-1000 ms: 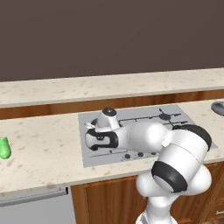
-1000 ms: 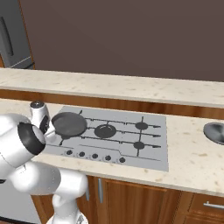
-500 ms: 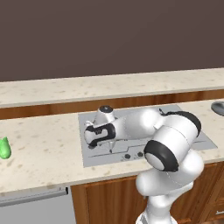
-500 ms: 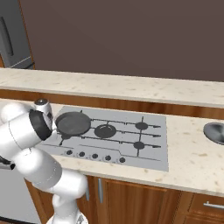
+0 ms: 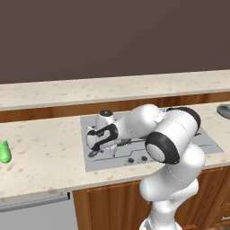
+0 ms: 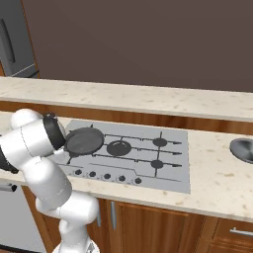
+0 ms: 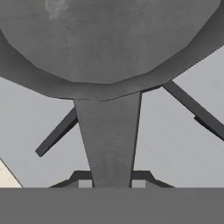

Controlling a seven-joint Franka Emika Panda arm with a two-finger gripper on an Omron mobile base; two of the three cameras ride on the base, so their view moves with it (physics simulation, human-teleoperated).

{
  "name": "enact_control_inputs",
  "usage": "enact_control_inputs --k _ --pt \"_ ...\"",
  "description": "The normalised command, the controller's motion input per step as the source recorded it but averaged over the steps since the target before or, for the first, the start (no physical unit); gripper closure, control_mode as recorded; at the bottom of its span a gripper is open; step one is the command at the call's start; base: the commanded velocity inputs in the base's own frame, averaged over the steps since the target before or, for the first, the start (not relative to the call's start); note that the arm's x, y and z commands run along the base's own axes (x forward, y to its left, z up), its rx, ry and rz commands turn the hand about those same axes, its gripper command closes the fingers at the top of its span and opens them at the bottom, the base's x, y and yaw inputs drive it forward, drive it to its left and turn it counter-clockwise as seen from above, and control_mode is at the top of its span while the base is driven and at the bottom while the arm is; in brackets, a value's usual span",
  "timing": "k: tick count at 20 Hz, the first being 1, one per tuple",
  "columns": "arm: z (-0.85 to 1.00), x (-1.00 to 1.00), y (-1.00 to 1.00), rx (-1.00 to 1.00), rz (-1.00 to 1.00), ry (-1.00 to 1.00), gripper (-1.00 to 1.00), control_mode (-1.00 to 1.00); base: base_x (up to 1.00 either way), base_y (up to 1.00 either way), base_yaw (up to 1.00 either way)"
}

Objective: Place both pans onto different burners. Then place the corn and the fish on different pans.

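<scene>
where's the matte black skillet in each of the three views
Left base view: mostly hidden behind the gripper; not clearly visible, at the left part of the flat grey hob.
Right base view: matte black skillet sits at the hob's left end, beside the arm.
Hand view: its round body spans the top, handle running down to the fingers, which are shut on it.
Shared landmark: the hob.

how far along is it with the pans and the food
Done: nothing complete yet, though the black skillet already sits over the hob's left burner grate. In hand: the gripper is shut on the skillet's handle. Left: the silver-grey pan is on the counter to the right, the corn on the counter far left; no fish visible.
</scene>
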Motion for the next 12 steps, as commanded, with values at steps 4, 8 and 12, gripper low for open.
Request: enact_control_inputs --k 4,8,12 --pt "-0.02 0.00 0.14 0.00 0.00 0.11 1.00 -1.00 0.00 0.00 0.00" --pt "0.00 0.00 0.26 0.00 0.00 0.13 1.00 -1.00 0.00 0.00 0.00" --pt "0.00 0.00 0.26 0.00 0.00 0.12 1.00 -1.00 0.00 0.00 0.00"
